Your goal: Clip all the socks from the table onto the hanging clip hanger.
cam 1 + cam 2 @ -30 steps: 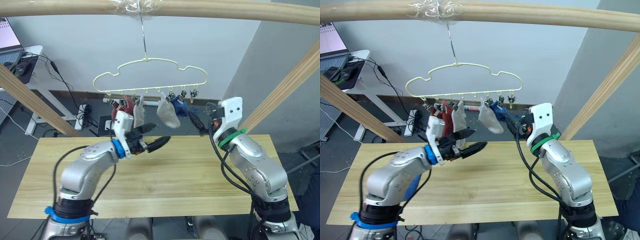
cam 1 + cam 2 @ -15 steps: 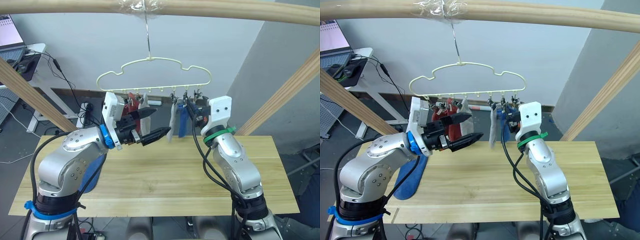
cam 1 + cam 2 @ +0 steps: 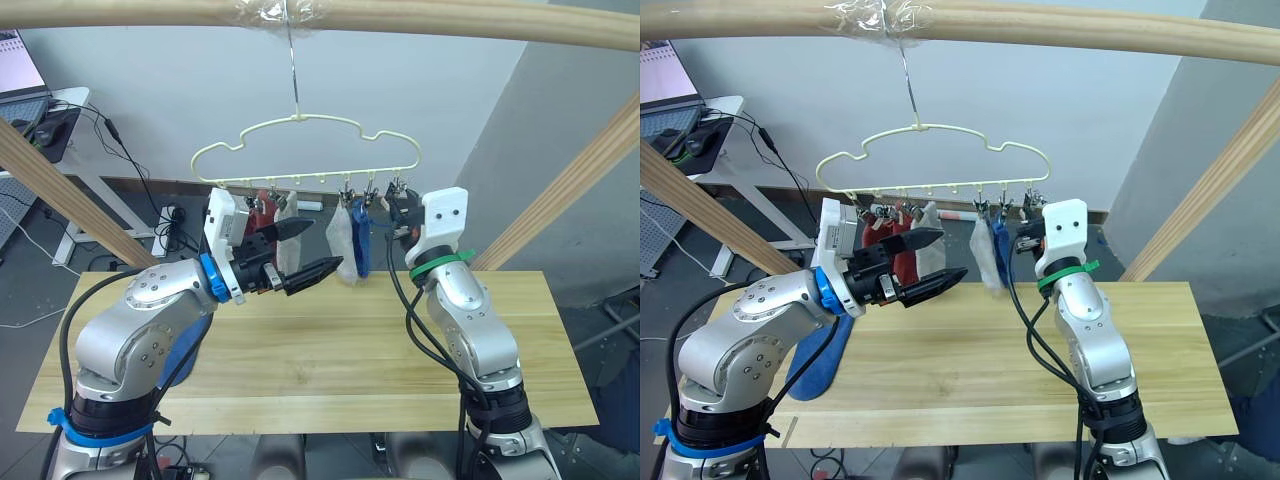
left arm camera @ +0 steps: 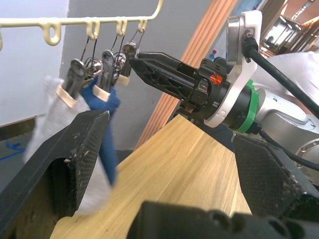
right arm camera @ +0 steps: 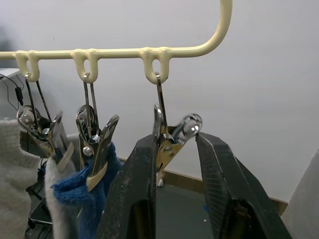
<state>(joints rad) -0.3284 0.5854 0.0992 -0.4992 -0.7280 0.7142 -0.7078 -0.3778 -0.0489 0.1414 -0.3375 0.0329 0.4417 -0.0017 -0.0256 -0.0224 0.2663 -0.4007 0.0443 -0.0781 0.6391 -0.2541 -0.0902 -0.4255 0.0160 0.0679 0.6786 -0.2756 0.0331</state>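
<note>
I am looking over a long desk (image 3: pixel 330 370) of pale yellowish planks, smooth and hard. One blue sock (image 3: pixel 820 355) is lying limp on its left part, partly behind my left arm; I judge it is the last one not yet clipped. It will be handling like any thin knit: very light, floppy, not slippery, nothing to break. I would be pinching it at the cuff so the rest hangs free for a clip.

Above the desk's far edge, the hanger (image 3: pixel 300 150) is dangling from a round wooden pole (image 3: pixel 400 18); it is thin cream-yellow wire with a wavy outline, stiff but free to swing. Five socks are hanging from it: rust-red ones (image 3: pixel 262 212), grey ones (image 3: pixel 342 240) and a blue one (image 3: pixel 361 240), all soft and slack.

The left gripper (image 3: pixel 310 250) is hovering near the hanging socks, its jaws spread wide and empty.

The right gripper (image 5: pixel 177 169) is reaching to the end clip (image 5: pixel 172 137), a small shiny metal spring clip. Its jaws are standing either side of the clip's levers, apparently touching them; whether they are squeezing, I cannot tell.
</note>
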